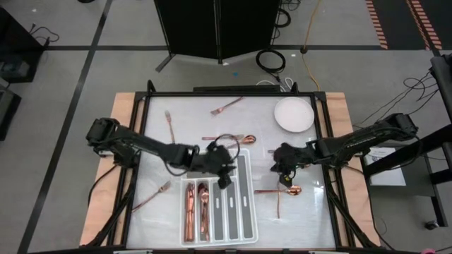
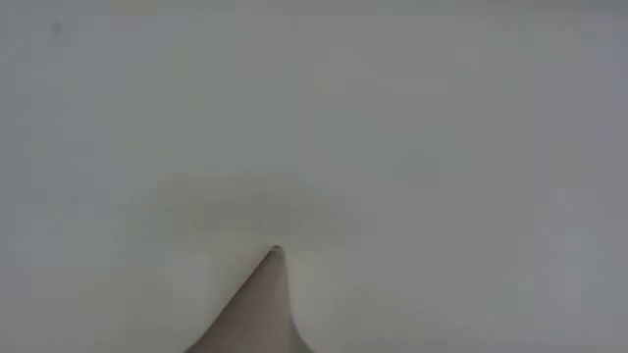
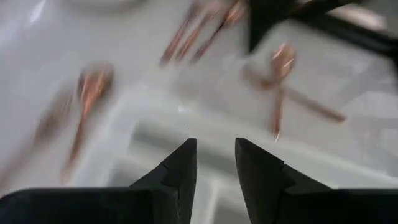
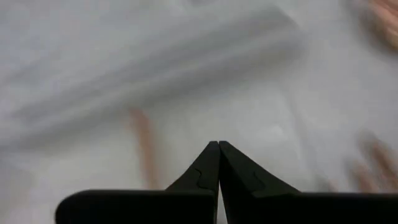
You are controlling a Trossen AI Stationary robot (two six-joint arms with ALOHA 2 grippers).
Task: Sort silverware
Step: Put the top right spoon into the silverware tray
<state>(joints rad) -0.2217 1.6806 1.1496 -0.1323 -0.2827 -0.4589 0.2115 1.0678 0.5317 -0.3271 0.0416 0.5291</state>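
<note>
No brand names or readable writing anywhere, so nothing to report there. The table (image 1: 159,134) has a white top with wood edges and a dark frame around it. Both arms reach in from the sides toward the middle. The left arm stretches across from its edge with its wrist over the far end of the white divided tray (image 1: 248,212), and the left claw (image 3: 215,163) is spread a bit with nothing between the fingers, hanging right over the tray's rim. The right arm comes in low from the other side, and the right claw (image 4: 218,163) is pressed completely together, empty, just above the bare white surface near a spoon (image 1: 291,190) and another piece lying crossed by it.

The round plate (image 1: 294,114) sits at the far right corner. Silverware: some copper pieces (image 1: 195,208) already lie in the tray's two left slots, the other slots look empty. The rest is loose on the table: a fork (image 1: 226,106) at the far side, another fork (image 1: 169,125) left of it, a spoon (image 1: 229,138) in the middle, and a fork (image 1: 152,195) near the left edge.
</note>
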